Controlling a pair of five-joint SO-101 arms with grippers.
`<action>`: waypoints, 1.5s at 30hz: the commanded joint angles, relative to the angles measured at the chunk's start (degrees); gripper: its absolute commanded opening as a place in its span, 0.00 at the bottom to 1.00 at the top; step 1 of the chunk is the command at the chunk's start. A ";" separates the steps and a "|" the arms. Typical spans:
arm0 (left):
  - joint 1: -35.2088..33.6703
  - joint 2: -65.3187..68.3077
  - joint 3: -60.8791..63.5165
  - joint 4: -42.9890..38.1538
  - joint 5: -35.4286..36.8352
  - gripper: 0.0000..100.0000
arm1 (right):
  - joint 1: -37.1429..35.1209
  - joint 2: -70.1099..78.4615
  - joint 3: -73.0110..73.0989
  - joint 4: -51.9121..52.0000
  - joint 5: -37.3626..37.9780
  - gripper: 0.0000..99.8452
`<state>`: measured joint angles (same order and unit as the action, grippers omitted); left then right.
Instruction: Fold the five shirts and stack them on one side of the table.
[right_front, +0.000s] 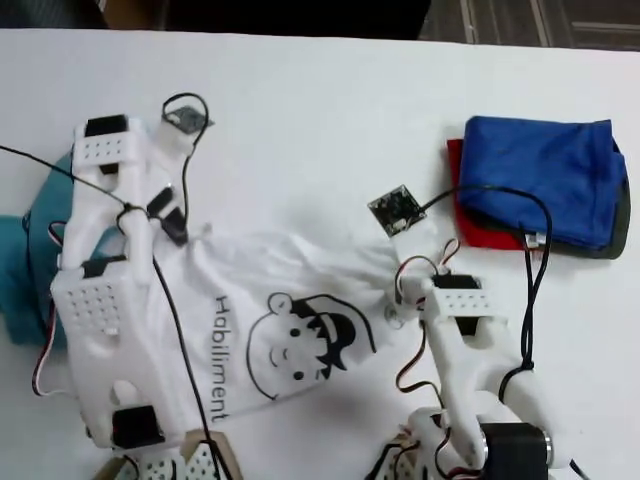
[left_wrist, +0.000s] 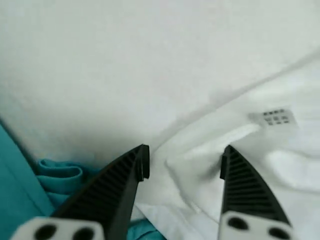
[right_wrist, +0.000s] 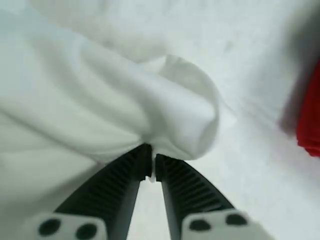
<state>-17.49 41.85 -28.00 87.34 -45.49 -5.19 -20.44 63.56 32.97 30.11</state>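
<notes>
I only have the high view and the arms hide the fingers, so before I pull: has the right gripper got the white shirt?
Observer: Yes, the right gripper is shut on a bunched fold of the white shirt.
Operator: And the left?
Observer: The left gripper is open, shirt cloth lying between its fingers, not pinched.
Operator: Anything near it?
Observer: A small grey label on the shirt, just past the fingers.

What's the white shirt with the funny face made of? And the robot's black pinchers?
The white shirt looks like soft, matte cloth, maybe cotton: it wrinkles and bunches where the right gripper pinches it. Its black fingers look like hard, ribbed plastic.
</notes>
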 joint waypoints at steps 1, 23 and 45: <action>0.53 -0.53 -2.42 2.20 -0.53 0.25 | -0.57 0.22 -0.35 -0.92 -0.53 0.02; 2.81 -0.53 -11.21 11.43 -0.44 0.06 | -0.57 0.22 -0.35 -0.92 -0.53 0.02; 2.81 -0.53 -11.30 12.22 -0.26 0.03 | -0.48 0.22 -0.35 -0.92 -0.53 0.02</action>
<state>-14.68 42.29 -38.90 98.59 -45.49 -5.19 -20.44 63.56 32.97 30.11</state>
